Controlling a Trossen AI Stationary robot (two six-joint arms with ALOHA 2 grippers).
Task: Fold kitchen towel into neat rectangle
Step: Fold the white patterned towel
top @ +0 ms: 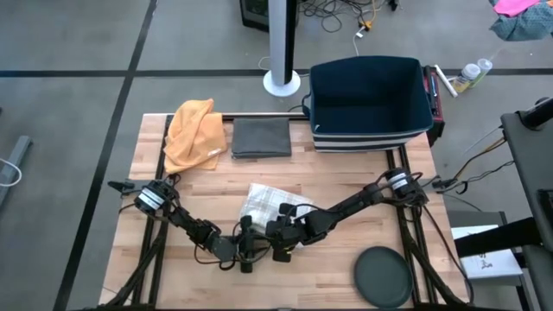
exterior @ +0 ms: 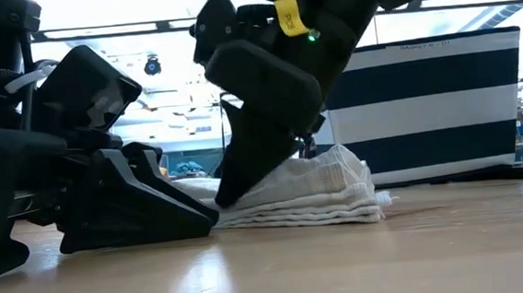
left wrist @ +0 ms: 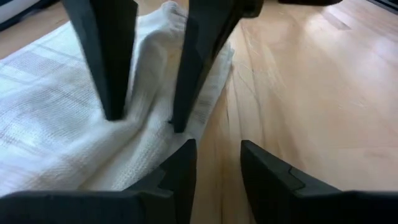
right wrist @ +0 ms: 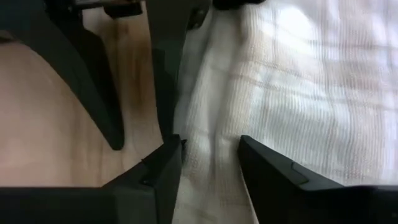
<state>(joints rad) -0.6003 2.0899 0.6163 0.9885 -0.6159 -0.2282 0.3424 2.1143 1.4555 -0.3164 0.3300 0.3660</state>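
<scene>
The white kitchen towel (top: 263,200) lies folded in several layers in the middle of the wooden table (top: 346,173), its stack showing in the low view (exterior: 325,193). My right gripper (right wrist: 208,168) slants down onto the towel's near-left part, open, with a raised ridge of cloth (left wrist: 152,74) between its fingers. My left gripper (left wrist: 217,171) lies low on the table just before the towel's near edge, open, with only bare wood between its fingers. My right gripper stands with both fingertips (left wrist: 177,124) on the towel's top layer (left wrist: 143,134) near its near edge, slanting down from the table's right. The fingers straddle the raised ridge without closing on it. The towel lies flat on the table. My left gripper has one fingertip (left wrist: 183,165) at the towel's near edge (left wrist: 205,118), coming in almost level from the left. I cannot tell whether it touches the cloth.
An orange cloth (top: 194,134) and a folded grey cloth (top: 261,138) lie at the table's far edge. A navy striped bin (top: 370,104) stands at the far right. A dark round disc (top: 382,276) lies near the front right corner.
</scene>
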